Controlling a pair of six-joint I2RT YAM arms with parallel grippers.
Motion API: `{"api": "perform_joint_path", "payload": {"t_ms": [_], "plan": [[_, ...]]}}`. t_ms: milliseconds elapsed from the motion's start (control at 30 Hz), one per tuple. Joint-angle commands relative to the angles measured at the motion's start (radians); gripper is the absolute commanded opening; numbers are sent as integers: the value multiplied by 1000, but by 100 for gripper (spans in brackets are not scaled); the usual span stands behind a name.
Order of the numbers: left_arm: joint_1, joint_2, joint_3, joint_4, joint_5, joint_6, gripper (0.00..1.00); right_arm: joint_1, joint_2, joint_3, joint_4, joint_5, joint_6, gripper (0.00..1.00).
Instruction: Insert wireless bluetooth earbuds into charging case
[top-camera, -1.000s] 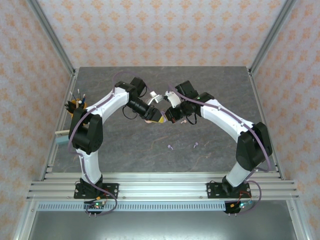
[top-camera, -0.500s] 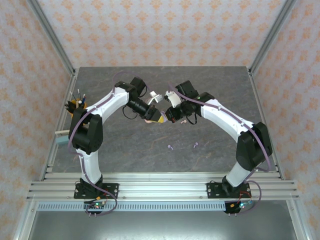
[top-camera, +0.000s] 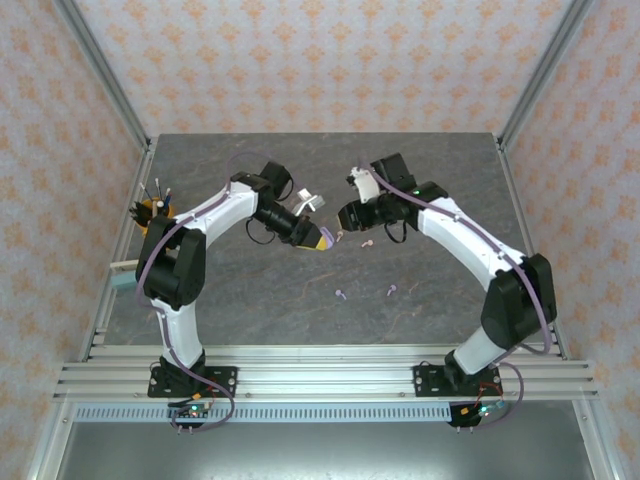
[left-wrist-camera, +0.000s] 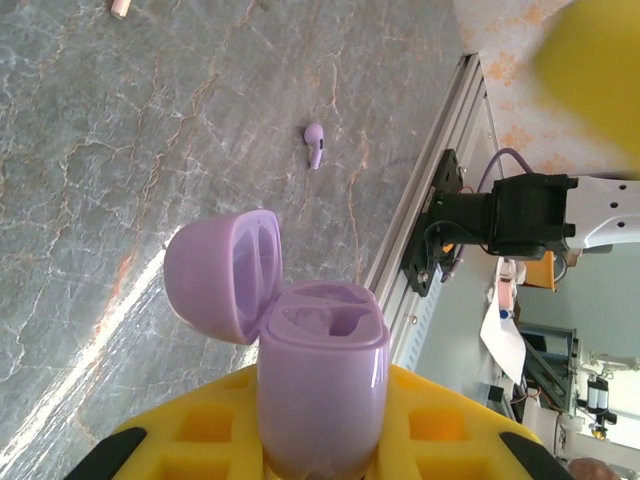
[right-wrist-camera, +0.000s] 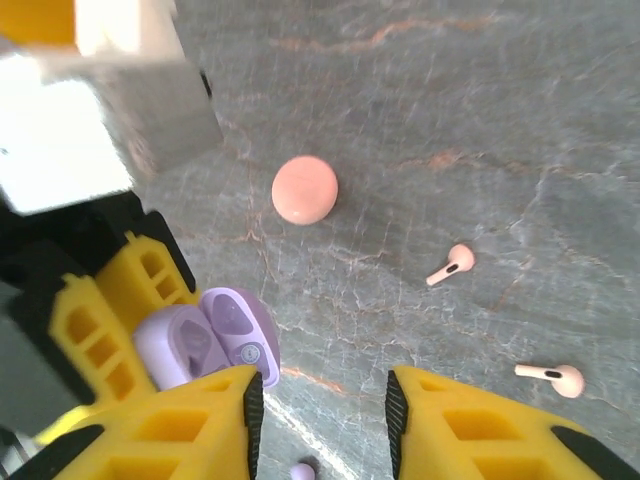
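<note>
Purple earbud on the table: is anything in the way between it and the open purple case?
Nothing visible is. The lilac earbud lies alone on the bare table, and the lilac case, gripped by the left gripper, has its lid swung open.

Cases, two: one lilac case (left-wrist-camera: 320, 360), one pink case (right-wrist-camera: 305, 189). Two pink earbuds (right-wrist-camera: 450, 265) near pink case; two lilac earbuds (top-camera: 341, 294).

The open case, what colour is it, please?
Lilac; the case shows best in left wrist view.

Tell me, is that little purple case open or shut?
Open. The purple case, held by the left claw, has its lid swung back, baring the hollows inside.
</note>
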Motion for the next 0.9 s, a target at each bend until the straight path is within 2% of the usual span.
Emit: {"api": "perform_joint_path", "payload": {"t_ms": [0,367,467,633,733,867], "plan": [[2,-61,-17,48,-8,-19,0,-3,-49,-10,38,-15,33,39],[6,-94,-23,61,-15,-19,0,-9,-25,-55,97,-29,88,39],[6,-128,-44,109,-59,-45,0,-27,-47,-82,120,-16,127,39],[0,-238,-162,314,-231,-135,0,-54,-103,-143,139,22,213,39],[-7,-304,-251,465,-293,-167,0,-63,-144,-191,148,59,272,39],[-49,-397,-400,674,-430,-140,0,-63,-202,-257,165,116,348,39]]}}
